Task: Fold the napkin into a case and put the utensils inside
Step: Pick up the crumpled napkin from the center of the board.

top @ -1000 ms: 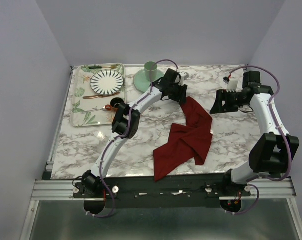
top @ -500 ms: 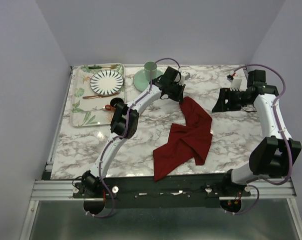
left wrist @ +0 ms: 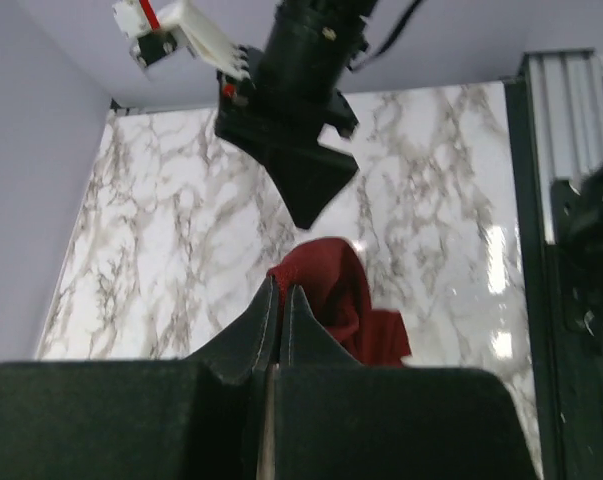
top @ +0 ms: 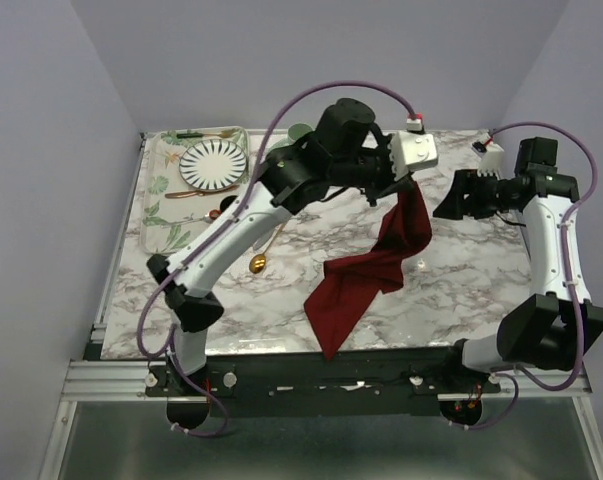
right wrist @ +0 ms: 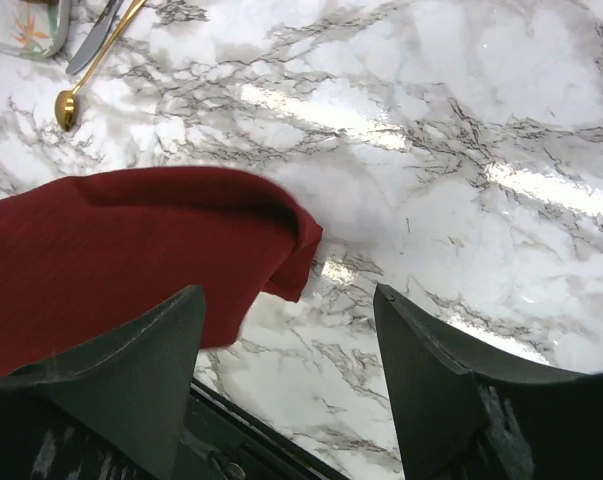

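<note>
While napkin [top: 376, 270] hangs pinched in left gripper [top: 406, 186], free corner to be taken by spread right gripper [top: 451, 197], cloth laid flat.

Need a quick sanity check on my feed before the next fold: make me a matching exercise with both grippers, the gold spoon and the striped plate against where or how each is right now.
Things:
1. left gripper
2. right gripper
3. gold spoon
4. striped plate

States:
A. resting on the tray
B. open, holding nothing
C. shut on a corner of the napkin, lifting it
D. lying on the bare table, beside the tray

Pairs: 1-C, 2-B, 3-D, 4-A
</note>
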Controlling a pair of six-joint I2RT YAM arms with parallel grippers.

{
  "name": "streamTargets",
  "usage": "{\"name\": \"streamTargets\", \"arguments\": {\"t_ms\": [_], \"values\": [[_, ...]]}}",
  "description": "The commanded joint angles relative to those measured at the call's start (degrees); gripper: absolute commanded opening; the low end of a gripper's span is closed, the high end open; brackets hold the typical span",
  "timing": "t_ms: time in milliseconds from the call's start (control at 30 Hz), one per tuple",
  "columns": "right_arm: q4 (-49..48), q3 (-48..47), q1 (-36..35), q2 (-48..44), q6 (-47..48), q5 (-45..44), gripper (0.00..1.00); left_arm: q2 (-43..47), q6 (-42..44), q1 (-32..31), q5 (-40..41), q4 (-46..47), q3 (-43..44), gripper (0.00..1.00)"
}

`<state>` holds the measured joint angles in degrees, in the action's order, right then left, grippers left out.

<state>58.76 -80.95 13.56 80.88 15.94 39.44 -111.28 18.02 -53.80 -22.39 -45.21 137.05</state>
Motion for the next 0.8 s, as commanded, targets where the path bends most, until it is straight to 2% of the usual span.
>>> {"name": "streamTargets", "arguments": {"t_ms": [0, 33, 67, 100, 133, 167, 200, 233, 300, 400, 500, 633, 767], "values": [[3.5, -0.8, 0.6, -1.3, 5.0, 5.8, 0.78, 15.4, 7.0, 2.7, -10.0, -7.9, -23.5, 0.0], [4.7, -1.0, 0.6, -1.1, 6.1, 7.3, 0.79, 22.5, 8.0, 2.8, -9.4, -8.2, -28.8, 0.0], [5.6, -1.0, 0.5, -0.8, 7.2, 8.4, 0.8, 26.0, 8.8, 3.3, -9.0, -9.3, -33.9, 0.0], [6.3, -1.0, 0.5, -0.2, 9.2, 9.3, 0.81, 29.1, 9.5, 3.9, -8.1, -9.5, -44.1, 0.0], [7.9, -1.0, 0.3, 0.1, 10.4, 11.2, 0.84, 35.3, 9.4, 4.5, -7.8, -9.5, -49.2, 0.0], [8.5, -0.7, 0.1, 0.5, 11.3, 12.0, 0.85, 38.2, 9.3, 4.9, -7.3, -9.6, -54.0, 0.0], [8.9, -0.3, -1.2, 1.0, 12.4, 12.2, 0.86, 40.7, 8.8, 5.8, -6.4, -9.7, -62.4, 0.0], [8.9, 0.2, -2.1, 1.6, 12.8, 12.1, 0.87, 45.0, 8.5, 6.9, -6.7, -9.8, -66.0, 0.0], [7.8, 2.4, -6.5, 1.8, 12.4, 11.0, 0.88, 48.1, 8.4, 10.9, -6.9, -10.6, -73.8, 0.0], [3.6, 4.5, -13.4, 2.6, 9.6, 7.3, 0.88, 53.3, 11.9, 10.0, -2.2, -11.5, -81.8, 0.0], [-0.2, 4.0, -19.0, 6.1, 7.0, 4.0, 0.88, 54.5, 12.7, 9.4, -0.4, -11.5, -85.5, 0.0], [-0.2, 1.2, -28.0, 12.2, 6.4, 1.0, 0.88, 53.3, 12.7, 9.3, 0.2, -11.0, -87.0, 0.0], [-2.0, 5.5, -32.9, 13.7, 6.9, -1.1, 0.88, 54.1, 12.1, 9.4, 0.0, -10.8, -86.9, 0.0]]}}
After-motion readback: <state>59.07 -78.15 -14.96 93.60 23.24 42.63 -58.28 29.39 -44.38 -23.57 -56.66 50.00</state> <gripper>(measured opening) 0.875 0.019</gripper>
